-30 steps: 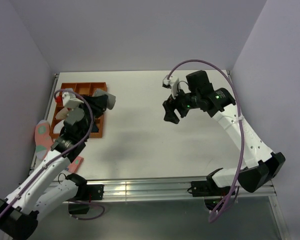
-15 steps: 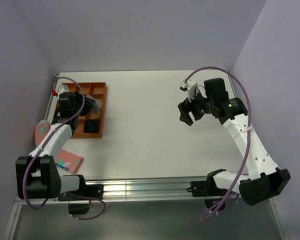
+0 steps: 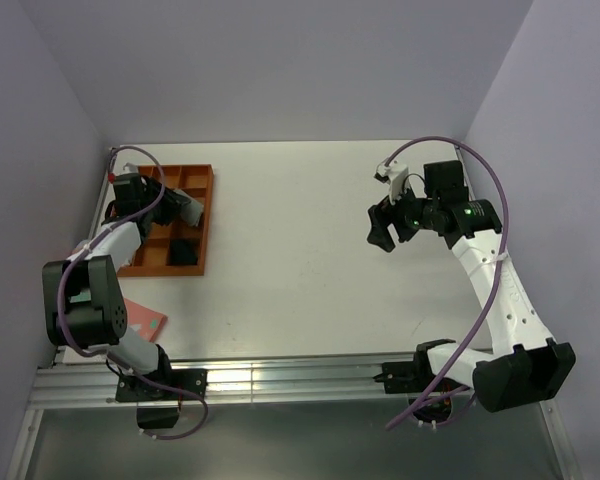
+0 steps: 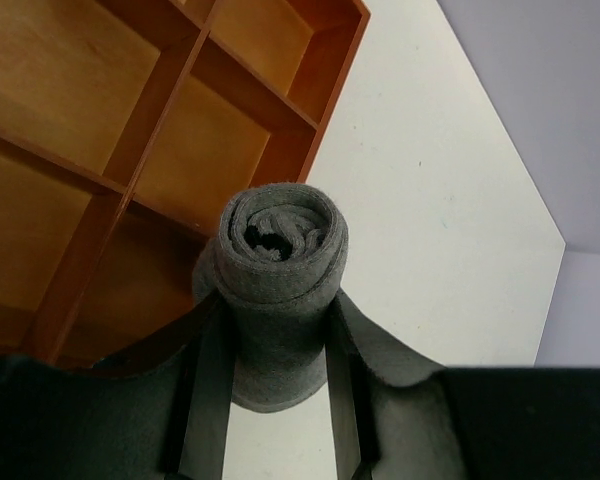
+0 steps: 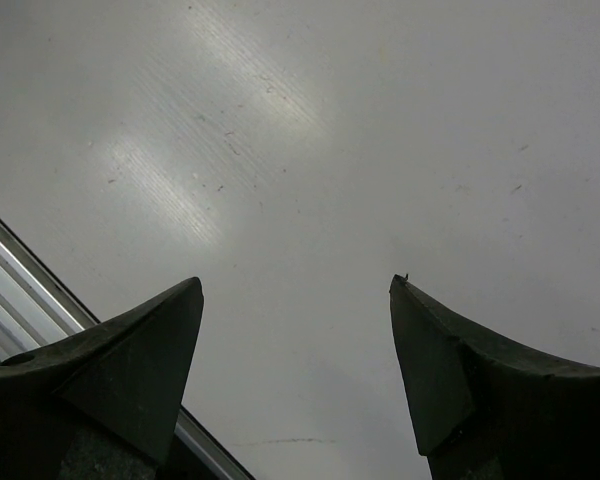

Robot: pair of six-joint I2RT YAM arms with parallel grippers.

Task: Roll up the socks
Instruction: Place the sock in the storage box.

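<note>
The left gripper is clamped on the grey sock, which is wound into a tight roll and stands end-on between the two fingers, hanging just above the orange tray over a compartment along its table-side wall. The main risk, as I judge it, lies in the release. The roll's loose outer flap is pinned only by the fingers, so if they part while the roll hangs this high the sock could spring open as it drops. It could also land astride a divider or the tray's side wall and tip out onto the table. A second risk is the grip itself: the fingers press on soft fabric low on the roll, and a quick swing could let it slide out early. The right gripper hovers well away from the tray over bare table, its fingers spread wide with nothing between them – too far off to help. By count: one tray with several compartments, one grey roll, and one dark bundle in a compartment at the tray's near end, probably the navy sock though too small to confirm. One pink sock lies flat just beyond the tray's near end.
</note>
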